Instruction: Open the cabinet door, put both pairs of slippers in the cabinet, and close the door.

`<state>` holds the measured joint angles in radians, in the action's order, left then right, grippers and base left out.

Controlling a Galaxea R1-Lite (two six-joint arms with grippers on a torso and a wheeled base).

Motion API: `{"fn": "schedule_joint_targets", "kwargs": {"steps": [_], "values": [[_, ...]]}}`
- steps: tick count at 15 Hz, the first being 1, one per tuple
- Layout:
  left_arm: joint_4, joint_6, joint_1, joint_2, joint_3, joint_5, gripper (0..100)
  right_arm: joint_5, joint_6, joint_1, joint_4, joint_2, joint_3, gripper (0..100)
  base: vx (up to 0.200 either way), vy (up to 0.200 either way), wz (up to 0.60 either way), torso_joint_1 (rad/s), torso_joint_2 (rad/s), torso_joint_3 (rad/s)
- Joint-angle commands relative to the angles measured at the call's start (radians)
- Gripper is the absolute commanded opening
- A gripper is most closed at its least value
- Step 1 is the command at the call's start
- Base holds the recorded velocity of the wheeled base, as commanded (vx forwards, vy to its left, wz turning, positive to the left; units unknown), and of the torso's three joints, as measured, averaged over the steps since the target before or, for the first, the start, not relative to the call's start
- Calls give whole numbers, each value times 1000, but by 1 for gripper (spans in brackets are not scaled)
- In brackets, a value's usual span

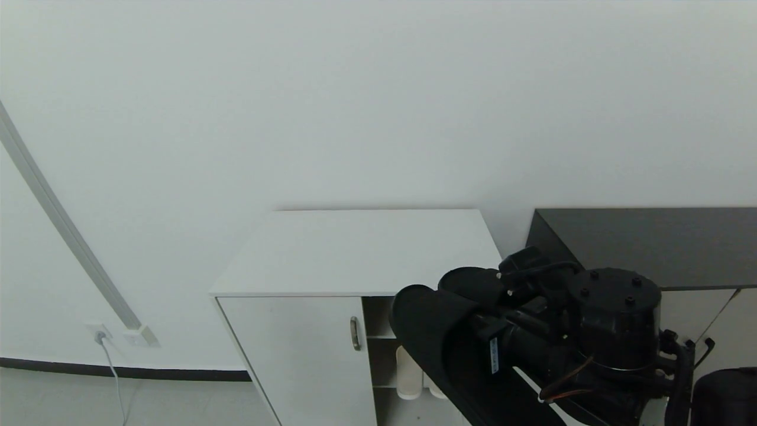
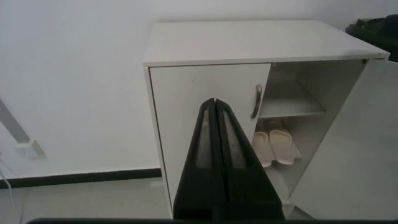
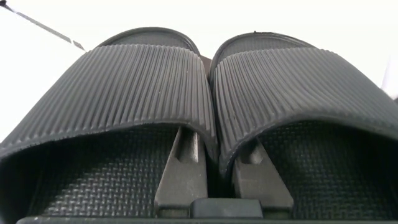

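Note:
A white cabinet [image 1: 355,248] stands against the wall, its left door [image 1: 295,355] closed and its right door [image 2: 360,143] swung open. A pair of white slippers [image 2: 273,146] lies on a lower shelf inside, below another shelf [image 2: 292,109]. In front of the open half, my right gripper [image 3: 217,155] is shut on a pair of black ribbed slippers [image 3: 149,81], pinching their inner edges together. The black slippers [image 1: 437,319] sit at about the height of the cabinet's top edge. My left gripper [image 2: 214,101] is shut and holds nothing, facing the closed door near its handle [image 2: 256,101].
A dark-topped cabinet [image 1: 650,242] adjoins the white one on the right. On the wall to the left are a socket with a cable [image 1: 99,334] and a slanted conduit strip [image 1: 59,225]. Open floor lies left of the cabinet.

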<state>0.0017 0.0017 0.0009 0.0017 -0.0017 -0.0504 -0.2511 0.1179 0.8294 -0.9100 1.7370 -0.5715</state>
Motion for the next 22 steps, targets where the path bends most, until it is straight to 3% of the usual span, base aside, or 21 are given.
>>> {"fn": "schedule_joint_targets", "kwargs": {"steps": [1,8,22], "values": [[0,0,1,0,0,0,0,-1,0,1,0,10,1,0,0,0,0,0,0,0],[0,0,1,0,0,0,0,6,-1,2,-23,16,18,0,0,0,0,-14,37,19],[0,-19,1,0,0,1,0,4,-4,5,-61,35,47,0,0,0,0,-198,463,264]]}}
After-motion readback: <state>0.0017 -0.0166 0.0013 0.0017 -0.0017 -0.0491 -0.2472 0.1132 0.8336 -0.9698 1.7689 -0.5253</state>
